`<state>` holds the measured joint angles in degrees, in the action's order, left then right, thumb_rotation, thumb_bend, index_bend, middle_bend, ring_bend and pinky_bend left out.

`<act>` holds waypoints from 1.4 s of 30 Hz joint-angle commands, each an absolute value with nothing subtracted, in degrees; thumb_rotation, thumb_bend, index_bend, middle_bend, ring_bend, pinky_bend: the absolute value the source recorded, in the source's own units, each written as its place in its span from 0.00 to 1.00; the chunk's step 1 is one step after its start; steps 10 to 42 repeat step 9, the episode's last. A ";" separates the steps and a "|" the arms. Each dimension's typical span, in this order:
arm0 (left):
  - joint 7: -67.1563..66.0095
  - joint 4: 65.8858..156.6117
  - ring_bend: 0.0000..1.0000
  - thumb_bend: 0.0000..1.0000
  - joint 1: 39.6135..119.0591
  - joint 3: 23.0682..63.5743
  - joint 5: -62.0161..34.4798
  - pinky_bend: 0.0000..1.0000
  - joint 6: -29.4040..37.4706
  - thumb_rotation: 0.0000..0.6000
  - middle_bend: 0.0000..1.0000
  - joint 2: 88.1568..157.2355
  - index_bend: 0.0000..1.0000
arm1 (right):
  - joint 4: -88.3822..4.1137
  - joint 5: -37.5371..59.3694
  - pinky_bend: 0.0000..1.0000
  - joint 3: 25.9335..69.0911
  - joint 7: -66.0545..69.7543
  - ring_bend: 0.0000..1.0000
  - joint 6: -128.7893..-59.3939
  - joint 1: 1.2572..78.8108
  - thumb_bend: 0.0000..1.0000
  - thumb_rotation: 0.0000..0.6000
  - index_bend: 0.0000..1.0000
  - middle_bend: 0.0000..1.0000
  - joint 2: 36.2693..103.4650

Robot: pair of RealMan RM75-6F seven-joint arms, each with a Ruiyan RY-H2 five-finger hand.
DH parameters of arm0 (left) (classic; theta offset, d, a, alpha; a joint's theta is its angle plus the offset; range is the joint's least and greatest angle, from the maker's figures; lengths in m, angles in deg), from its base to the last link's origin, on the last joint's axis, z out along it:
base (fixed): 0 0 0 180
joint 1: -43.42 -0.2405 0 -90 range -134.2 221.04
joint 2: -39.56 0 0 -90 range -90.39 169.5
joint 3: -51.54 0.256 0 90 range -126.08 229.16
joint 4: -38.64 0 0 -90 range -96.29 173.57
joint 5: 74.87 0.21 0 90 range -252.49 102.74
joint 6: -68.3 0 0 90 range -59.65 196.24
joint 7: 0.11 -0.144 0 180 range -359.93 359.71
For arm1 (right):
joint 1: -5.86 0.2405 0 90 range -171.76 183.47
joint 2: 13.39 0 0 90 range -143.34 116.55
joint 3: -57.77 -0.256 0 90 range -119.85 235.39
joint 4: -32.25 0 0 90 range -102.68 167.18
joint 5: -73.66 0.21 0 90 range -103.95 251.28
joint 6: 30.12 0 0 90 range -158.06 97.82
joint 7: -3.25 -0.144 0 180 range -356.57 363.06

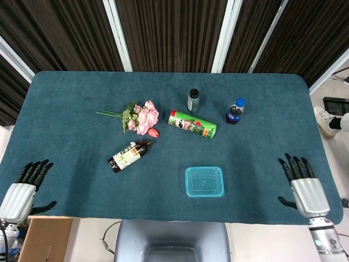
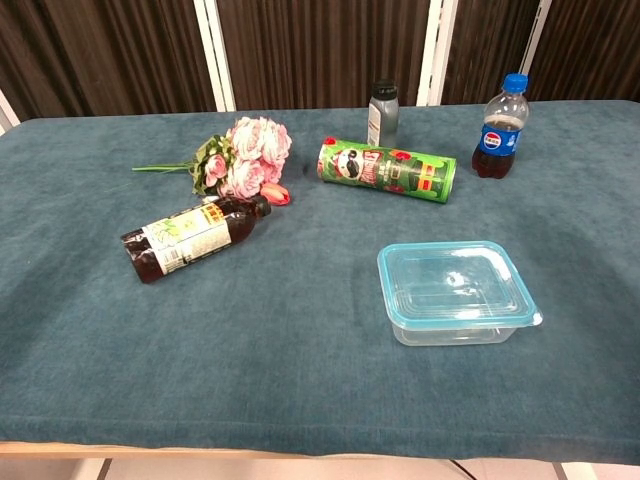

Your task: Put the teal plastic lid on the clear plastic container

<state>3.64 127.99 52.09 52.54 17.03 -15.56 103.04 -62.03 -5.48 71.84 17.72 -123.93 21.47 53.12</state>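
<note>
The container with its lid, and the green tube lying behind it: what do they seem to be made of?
The clear plastic container looks like glossy, see-through plastic, since the cloth shows through its walls. The teal plastic lid has a clear panel in a teal rim. The green tube is probably printed cardboard with a slight sheen.

Neither hand shows in the chest view. In the head view the white left hand with black fingers (image 1: 20, 191) runs out of the picture at the wrist, as does the matching right hand (image 1: 306, 190) at the bottom edge. The print on the green cylindrical snack can (image 1: 192, 124), lying well beyond both hands, is too small to read.
</note>
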 commanded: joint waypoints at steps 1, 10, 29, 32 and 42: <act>2.92 128.14 0.01 0.44 51.86 52.42 16.94 0.07 -15.89 1.00 0.01 103.39 0.00 | -58.57 -8.69 0.00 70.79 13.19 0.00 -124.39 18.22 0.15 1.00 0.12 0.00 54.50; 2.89 128.39 0.01 0.44 51.83 52.48 16.71 0.07 -15.47 1.00 0.01 103.22 0.00 | -58.70 -10.55 0.00 68.87 13.71 0.00 -123.10 16.27 0.15 1.00 0.12 0.00 53.96; 2.89 128.39 0.01 0.44 51.83 52.48 16.71 0.07 -15.47 1.00 0.01 103.22 0.00 | -58.70 -10.55 0.00 68.87 13.71 0.00 -123.10 16.27 0.15 1.00 0.12 0.00 53.96; 2.89 128.39 0.01 0.44 51.83 52.48 16.71 0.07 -15.47 1.00 0.01 103.22 0.00 | -58.70 -10.55 0.00 68.87 13.71 0.00 -123.10 16.27 0.15 1.00 0.12 0.00 53.96; 2.89 128.39 0.01 0.44 51.83 52.48 16.71 0.07 -15.47 1.00 0.01 103.22 0.00 | -58.70 -10.55 0.00 68.87 13.71 0.00 -123.10 16.27 0.15 1.00 0.12 0.00 53.96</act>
